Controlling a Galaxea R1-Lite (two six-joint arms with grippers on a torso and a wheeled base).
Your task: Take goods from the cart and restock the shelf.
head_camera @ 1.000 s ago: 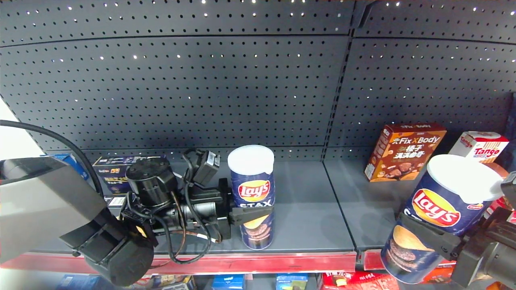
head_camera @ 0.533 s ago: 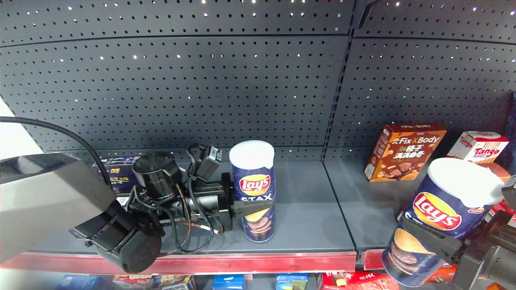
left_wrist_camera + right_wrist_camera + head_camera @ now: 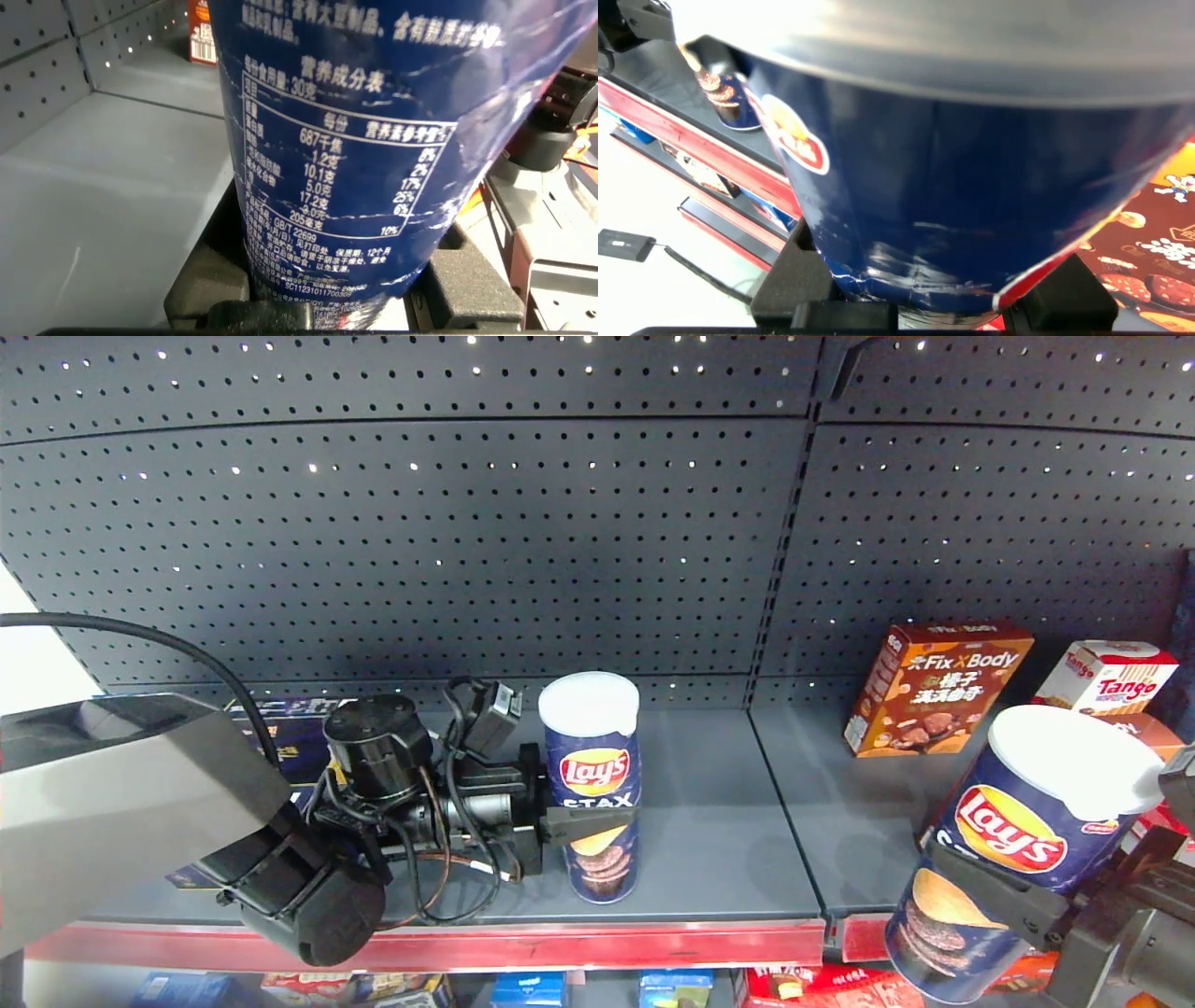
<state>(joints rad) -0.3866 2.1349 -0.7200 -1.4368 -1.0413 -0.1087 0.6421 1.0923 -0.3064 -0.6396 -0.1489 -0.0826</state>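
Note:
A blue chip can with a white lid [image 3: 593,784] stands upright on the grey shelf [image 3: 709,840], near its front edge. My left gripper [image 3: 586,820] is shut on this can at mid-height, and the can's printed side [image 3: 346,177] sits between its fingers in the left wrist view. A second blue chip can [image 3: 1022,845] hangs tilted in front of the shelf's right section, with my right gripper [image 3: 994,887] shut on its lower half. That can's body [image 3: 962,187] sits between the fingers in the right wrist view.
A brown snack box [image 3: 936,686] and a white-and-red box [image 3: 1111,677] stand at the back right of the shelf. A dark blue box [image 3: 294,747] lies behind my left arm. A perforated back panel [image 3: 467,541] rises behind. Lower shelves hold more goods [image 3: 672,987].
My left gripper has carried its can slightly right and back onto the shelf, then lowered it a little. The right gripper and its can have stayed in place.

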